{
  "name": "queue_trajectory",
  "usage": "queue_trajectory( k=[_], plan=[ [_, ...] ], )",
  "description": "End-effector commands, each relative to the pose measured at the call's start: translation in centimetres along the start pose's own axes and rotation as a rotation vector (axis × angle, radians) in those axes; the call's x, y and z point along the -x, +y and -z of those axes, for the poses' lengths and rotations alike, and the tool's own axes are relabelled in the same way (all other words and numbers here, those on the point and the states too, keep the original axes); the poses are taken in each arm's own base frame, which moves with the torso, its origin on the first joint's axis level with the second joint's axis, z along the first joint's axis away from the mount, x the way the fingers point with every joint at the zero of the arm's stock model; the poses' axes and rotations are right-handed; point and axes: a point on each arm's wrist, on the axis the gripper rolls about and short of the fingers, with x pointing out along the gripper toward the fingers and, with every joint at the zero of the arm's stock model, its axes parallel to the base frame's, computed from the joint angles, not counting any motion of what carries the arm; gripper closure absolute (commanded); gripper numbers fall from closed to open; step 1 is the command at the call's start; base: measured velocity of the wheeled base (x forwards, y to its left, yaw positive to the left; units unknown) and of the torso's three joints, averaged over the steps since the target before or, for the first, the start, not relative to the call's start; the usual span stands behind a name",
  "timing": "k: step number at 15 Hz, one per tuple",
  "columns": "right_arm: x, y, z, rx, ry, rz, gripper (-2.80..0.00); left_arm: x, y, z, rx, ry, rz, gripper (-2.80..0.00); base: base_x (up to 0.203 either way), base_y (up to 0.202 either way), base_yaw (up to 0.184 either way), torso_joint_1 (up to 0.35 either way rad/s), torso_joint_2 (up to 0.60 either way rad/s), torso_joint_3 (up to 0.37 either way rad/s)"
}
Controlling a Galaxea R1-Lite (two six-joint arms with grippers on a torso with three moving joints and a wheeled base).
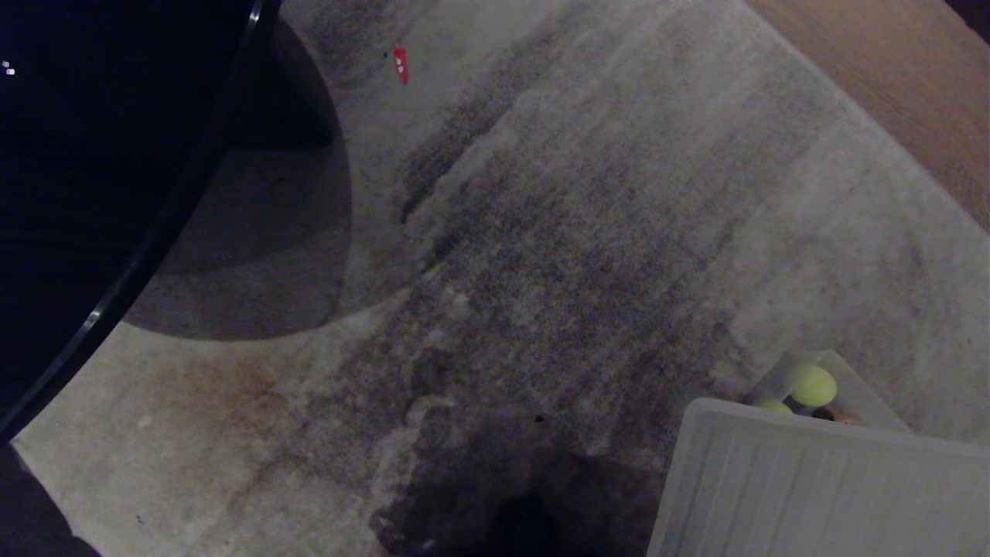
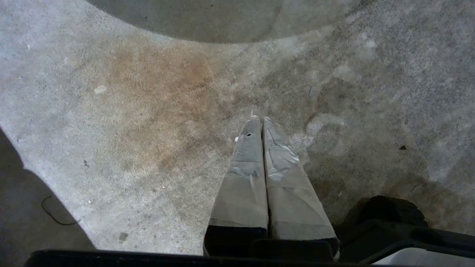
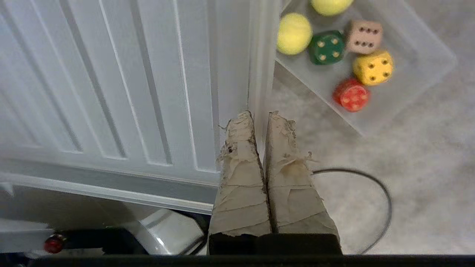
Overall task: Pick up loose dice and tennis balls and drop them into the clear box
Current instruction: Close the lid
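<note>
In the right wrist view the clear box (image 3: pixel 426 44) sits on the carpet and holds two tennis balls (image 3: pixel 294 33) (image 3: pixel 330 4). A dark green die (image 3: pixel 327 47), a beige die (image 3: pixel 363 37), a yellow die (image 3: pixel 373 68) and a red die (image 3: pixel 351 95) lie in it too. My right gripper (image 3: pixel 261 115) is shut on the ribbed lid's edge, above the carpet and short of the box. The head view shows a corner of the box (image 1: pixel 862 394) with one tennis ball (image 1: pixel 812 385) fully in sight. My left gripper (image 2: pixel 259 119) hangs shut and empty over stained carpet.
A flat ribbed translucent lid (image 1: pixel 820 487) (image 3: pixel 111 81) covers the near right and hides part of the box. A dark round table (image 1: pixel 93 170) fills the left. A black cable (image 3: pixel 374 185) loops on the carpet. A small red scrap (image 1: pixel 401 65) lies far off. Wood floor (image 1: pixel 905 70) borders the carpet.
</note>
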Motion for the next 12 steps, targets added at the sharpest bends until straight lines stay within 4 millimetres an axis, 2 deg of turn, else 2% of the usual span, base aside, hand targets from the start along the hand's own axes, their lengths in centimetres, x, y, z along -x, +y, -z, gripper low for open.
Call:
queue_trajectory(
  k=[1,4,8,12],
  plan=[
    [0.2,0.0,0.4,-0.006,-0.023,0.016,0.00,0.0,0.0,0.0,0.001,0.002,-0.001,0.00,0.000,0.000,0.000,0.000,0.00,0.000],
    [0.7,-0.1,0.9,0.009,-0.065,0.053,0.00,0.0,0.0,0.0,0.001,0.002,-0.001,0.00,0.000,0.000,0.000,0.000,0.00,0.000],
    [2.0,-0.1,1.8,0.039,-0.225,0.030,0.00,0.0,0.0,0.0,0.001,0.002,-0.001,0.00,0.000,0.000,0.000,0.000,0.00,0.000],
    [2.0,-0.1,1.8,0.050,-0.229,0.024,0.00,0.0,0.0,0.0,0.001,0.002,-0.001,0.00,0.000,0.000,0.000,0.000,0.00,0.000]
  ],
)
